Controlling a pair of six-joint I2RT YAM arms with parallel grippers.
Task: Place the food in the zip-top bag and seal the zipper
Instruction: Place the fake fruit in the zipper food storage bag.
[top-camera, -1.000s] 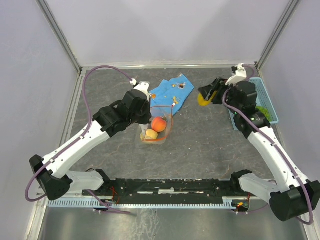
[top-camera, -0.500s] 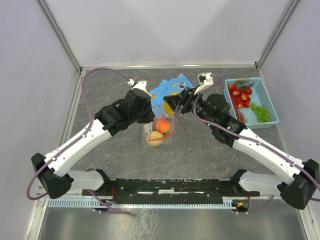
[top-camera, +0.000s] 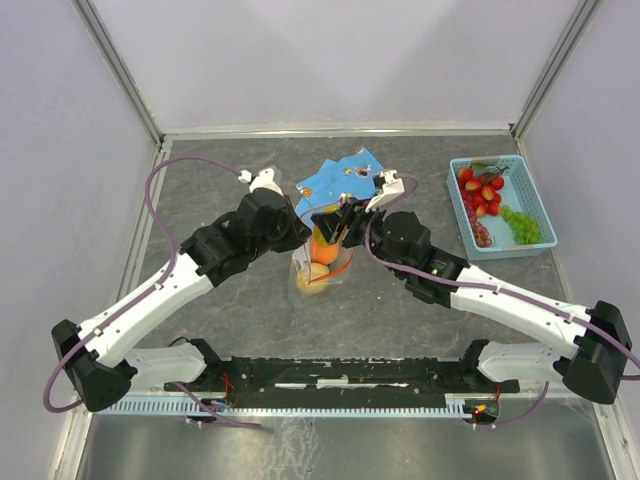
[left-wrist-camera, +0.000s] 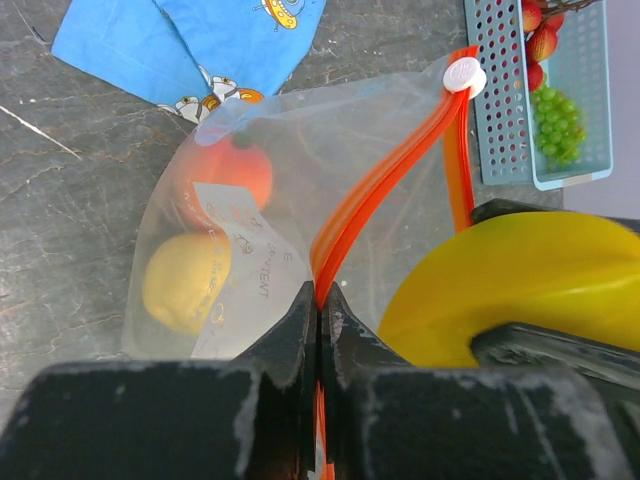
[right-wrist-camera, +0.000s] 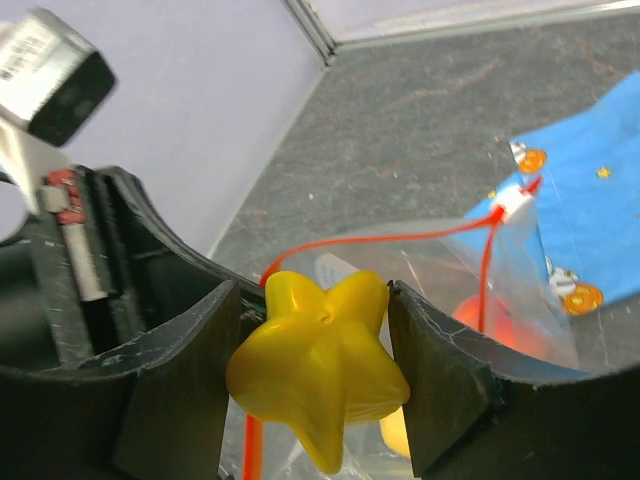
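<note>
The clear zip-top bag (top-camera: 318, 262) stands open at mid-table with an orange-red fruit (left-wrist-camera: 235, 170) and a yellow lemon (left-wrist-camera: 185, 280) inside. My left gripper (left-wrist-camera: 319, 295) is shut on the bag's red-orange zipper strip (left-wrist-camera: 385, 185), holding the mouth up. My right gripper (right-wrist-camera: 318, 375) is shut on a yellow star-shaped fruit (right-wrist-camera: 320, 370) right over the bag's open mouth; it shows in the left wrist view (left-wrist-camera: 510, 290) and in the top view (top-camera: 330, 232). A white slider (left-wrist-camera: 465, 75) sits at the far end of the zipper.
A light-blue basket (top-camera: 500, 205) at the right holds red strawberries (top-camera: 480, 190) and green grapes (top-camera: 520, 225). A blue patterned cloth (top-camera: 340, 180) lies behind the bag. Grey walls close the back and sides.
My right gripper has carried the yellow star fruit from near the basket leftward to just above the bag's mouth. My left gripper has kept hold of the zipper.
</note>
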